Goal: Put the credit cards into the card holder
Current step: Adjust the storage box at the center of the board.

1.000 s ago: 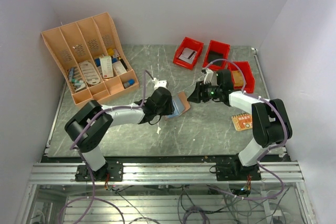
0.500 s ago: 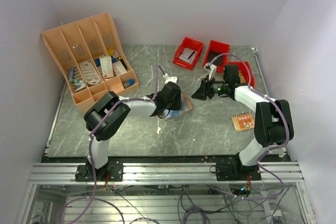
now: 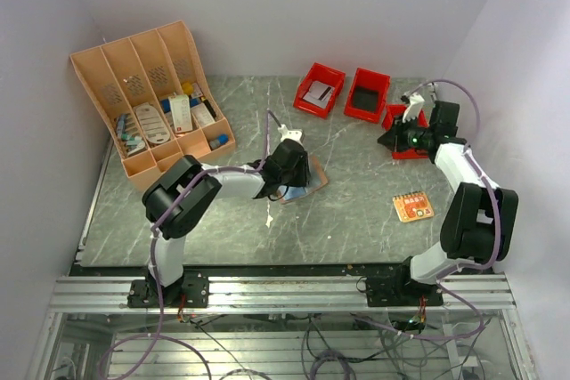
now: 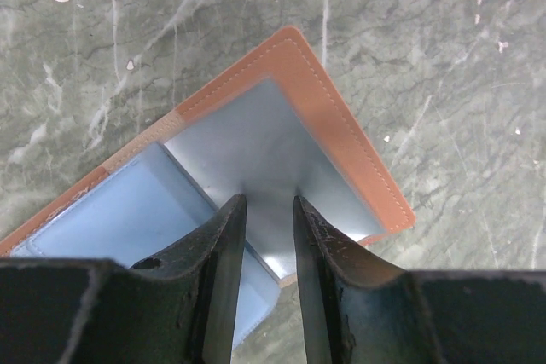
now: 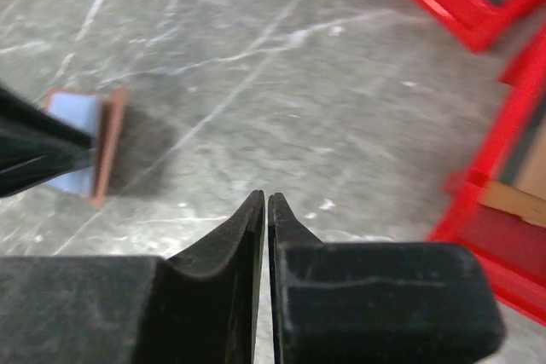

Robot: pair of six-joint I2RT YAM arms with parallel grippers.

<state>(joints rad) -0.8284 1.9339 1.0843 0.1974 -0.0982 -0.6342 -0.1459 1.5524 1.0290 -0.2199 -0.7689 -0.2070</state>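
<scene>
**Fig.** The card holder (image 4: 334, 130) is shown lying open near the centre of the table (image 3: 356, 220), with a grey plastic pocket on its inner face. The left gripper (image 4: 269, 204) is positioned over the pocket's near edge with its fingers narrowly parted; whether the pocket is pinched cannot be told. The right gripper (image 5: 266, 200) is held clenched and empty beside a red bin (image 5: 503, 159). An orange spiral notebook is seen well apart, at right.
</scene>
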